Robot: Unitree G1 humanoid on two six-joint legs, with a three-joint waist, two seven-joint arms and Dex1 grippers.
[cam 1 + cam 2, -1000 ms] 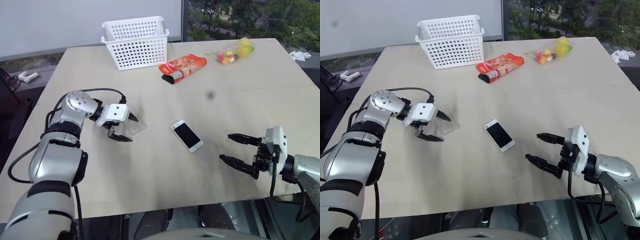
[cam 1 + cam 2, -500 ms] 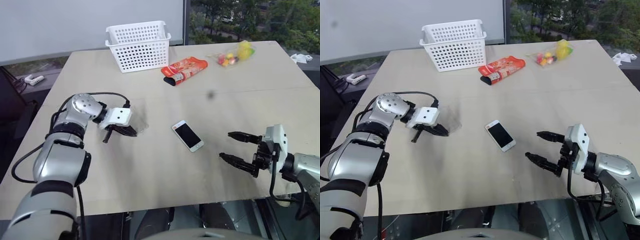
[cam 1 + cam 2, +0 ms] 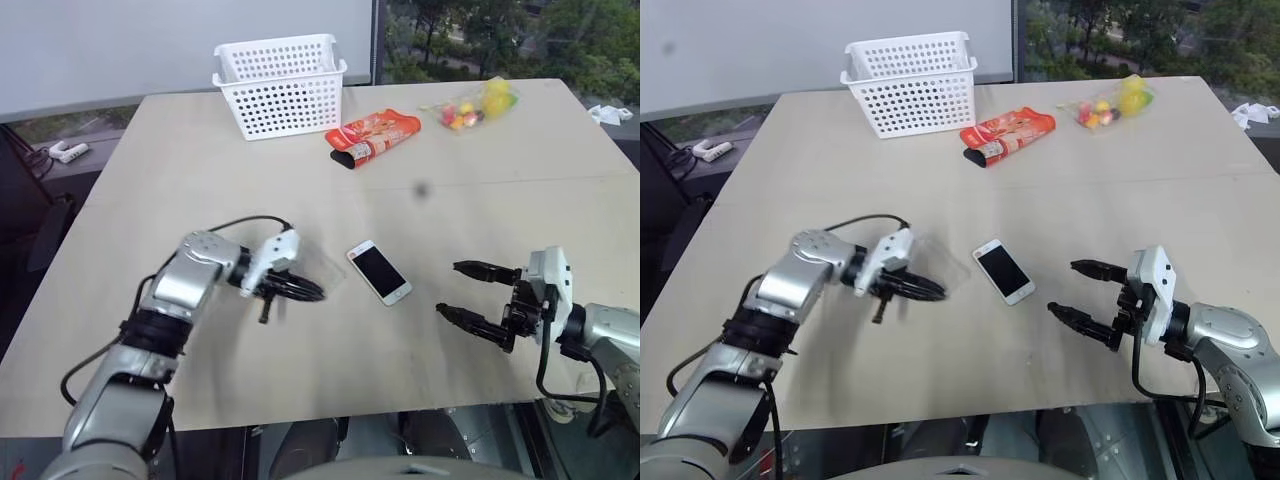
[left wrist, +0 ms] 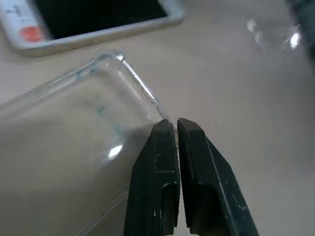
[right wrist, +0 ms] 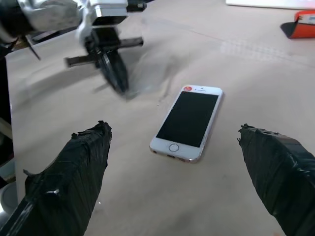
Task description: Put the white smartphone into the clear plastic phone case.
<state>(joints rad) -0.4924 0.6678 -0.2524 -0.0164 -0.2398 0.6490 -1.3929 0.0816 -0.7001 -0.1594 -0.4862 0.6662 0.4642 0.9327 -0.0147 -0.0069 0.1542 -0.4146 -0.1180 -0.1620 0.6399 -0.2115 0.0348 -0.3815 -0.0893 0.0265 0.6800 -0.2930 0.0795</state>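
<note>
Left gripper (image 4: 176,129): reaching rightward, angled down, pinching clear plastic phone case (image 4: 74,147) rim.
White smartphone (image 3: 379,271): just beyond case.
Right gripper (image 3: 478,297): spread wide, near phone.

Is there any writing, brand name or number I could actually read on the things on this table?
No text can be read.
Red snack packet: it bears printing, too small and blurred to read.
White smartphone: dark screen; the small orange mark at its top edge shows no legible letters.
Clear bag of colourful items, white basket: no legible text.
</note>
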